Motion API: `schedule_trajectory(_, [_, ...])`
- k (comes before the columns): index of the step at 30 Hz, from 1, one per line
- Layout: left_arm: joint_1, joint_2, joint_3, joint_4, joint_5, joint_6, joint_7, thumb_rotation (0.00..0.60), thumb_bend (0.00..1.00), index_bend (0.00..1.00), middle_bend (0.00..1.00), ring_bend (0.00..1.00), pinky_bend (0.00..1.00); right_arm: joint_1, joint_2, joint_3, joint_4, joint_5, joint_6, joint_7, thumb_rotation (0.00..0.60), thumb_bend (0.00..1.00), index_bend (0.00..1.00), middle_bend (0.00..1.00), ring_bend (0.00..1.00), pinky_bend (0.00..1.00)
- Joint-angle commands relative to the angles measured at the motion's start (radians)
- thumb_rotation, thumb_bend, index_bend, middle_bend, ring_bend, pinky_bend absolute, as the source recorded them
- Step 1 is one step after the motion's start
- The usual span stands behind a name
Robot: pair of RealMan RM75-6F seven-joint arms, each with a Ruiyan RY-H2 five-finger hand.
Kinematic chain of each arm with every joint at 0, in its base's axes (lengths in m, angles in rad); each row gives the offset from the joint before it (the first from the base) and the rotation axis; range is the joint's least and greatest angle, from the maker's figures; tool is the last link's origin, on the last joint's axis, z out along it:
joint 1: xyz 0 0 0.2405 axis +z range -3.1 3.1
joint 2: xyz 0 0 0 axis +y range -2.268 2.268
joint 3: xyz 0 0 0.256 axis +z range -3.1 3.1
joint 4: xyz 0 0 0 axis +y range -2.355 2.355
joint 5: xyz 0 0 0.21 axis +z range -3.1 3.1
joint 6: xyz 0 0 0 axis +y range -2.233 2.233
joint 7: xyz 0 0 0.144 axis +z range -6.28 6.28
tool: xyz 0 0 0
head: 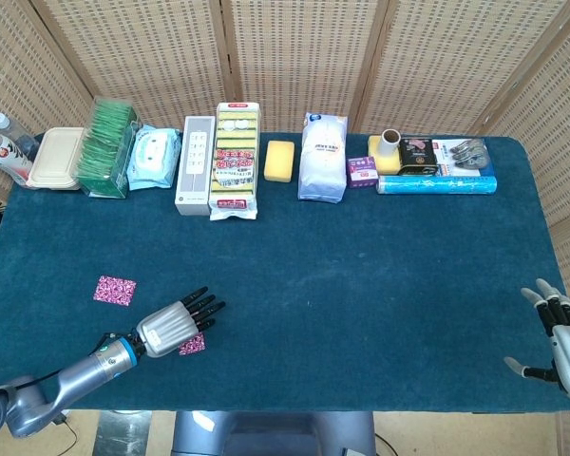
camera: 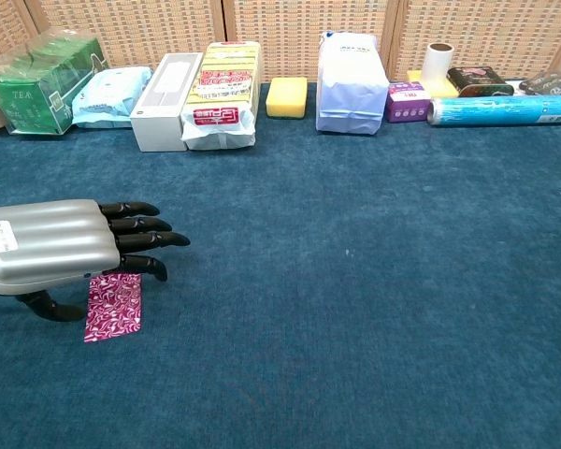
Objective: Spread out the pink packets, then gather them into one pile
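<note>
- the left hand (head: 176,325) sits low over the blue table cloth (head: 361,275) near the front left edge; its fingers (camera: 140,224) are stretched flat and lie close side by side, holding nothing.
- one pink packet (camera: 113,306) lies flat on the cloth directly under that hand; in the chest view the hand's lower edge and index finger overlap the packet's upper end. whether the hand touches it cannot be told.
- in the head view only a corner of this packet (head: 193,343) shows past the hand.
- a second pink packet (head: 114,291) lies flat further left, well apart from the first and clear of the hand.
- the right hand (head: 564,337) shows at the front right corner in the head view, partly cut by the frame edge; its fingers are spread apart and hold nothing.
- along the back edge stands a row of goods: a green tea box (head: 109,147), a pack of wet wipes (head: 154,158), a white box (head: 195,164), a sponge pack (head: 236,160), a yellow sponge (head: 280,160), a white bag (head: 323,157), a small purple box (head: 362,171) and a blue roll (head: 435,183).
</note>
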Motion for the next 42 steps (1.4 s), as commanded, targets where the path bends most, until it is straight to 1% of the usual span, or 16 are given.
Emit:
schedule_trajectory(1, [-0.004, -0.001, 0.0, -0.004, -0.006, -0.008, 0.009, 0.6, 0.2, 0.19, 0.0, 0.0, 0.0, 0.0, 0.0, 0.001, 0.001, 0.002, 0.0, 0.002, 0.6, 0.0, 0.09, 0.0, 0.0, 0.0])
schedule_trajectory(9, [-0.014, -0.004, -0.009, -0.022, -0.038, -0.042, 0.041, 0.6, 0.2, 0.2, 0.0, 0.0, 0.0, -0.001, 0.0, 0.003, 0.001, 0.003, 0.001, 0.004, 0.6, 0.0, 0.1, 0.0, 0.0, 0.0])
schedule_trajectory(14, [-0.016, -0.006, -0.014, -0.031, -0.062, -0.064, 0.073, 0.6, 0.21, 0.26, 0.0, 0.0, 0.0, -0.001, 0.0, 0.003, 0.003, 0.005, 0.0, 0.006, 0.6, 0.0, 0.1, 0.0, 0.0, 0.0])
schedule_trajectory(17, [-0.016, -0.004, -0.017, -0.04, -0.075, -0.07, 0.084, 0.6, 0.21, 0.28, 0.0, 0.0, 0.0, -0.001, 0.001, 0.004, 0.002, 0.004, 0.001, 0.006, 0.6, 0.0, 0.09, 0.0, 0.0, 0.0])
schedule_trajectory(22, [-0.017, 0.001, -0.017, -0.053, -0.078, -0.066, 0.083, 0.6, 0.21, 0.35, 0.0, 0.0, 0.0, -0.002, 0.002, 0.005, 0.001, 0.006, 0.002, 0.008, 0.6, 0.0, 0.1, 0.0, 0.0, 0.0])
schedule_trajectory(28, [-0.017, 0.003, -0.015, -0.052, -0.077, -0.057, 0.078, 0.6, 0.22, 0.39, 0.0, 0.0, 0.0, -0.001, 0.001, 0.005, 0.003, 0.006, 0.0, 0.009, 0.6, 0.0, 0.1, 0.0, 0.0, 0.0])
schedule_trajectory(38, [-0.008, -0.001, -0.006, -0.033, -0.079, -0.04, 0.065, 0.6, 0.22, 0.41, 0.0, 0.0, 0.0, -0.001, -0.001, 0.005, 0.003, 0.006, 0.0, 0.005, 0.6, 0.0, 0.09, 0.0, 0.0, 0.0])
schedule_trajectory(42, [-0.003, 0.003, -0.01, -0.035, -0.079, -0.018, 0.048, 0.6, 0.22, 0.41, 0.0, 0.0, 0.0, -0.002, 0.0, 0.005, 0.003, 0.005, 0.001, 0.006, 0.6, 0.0, 0.1, 0.0, 0.0, 0.0])
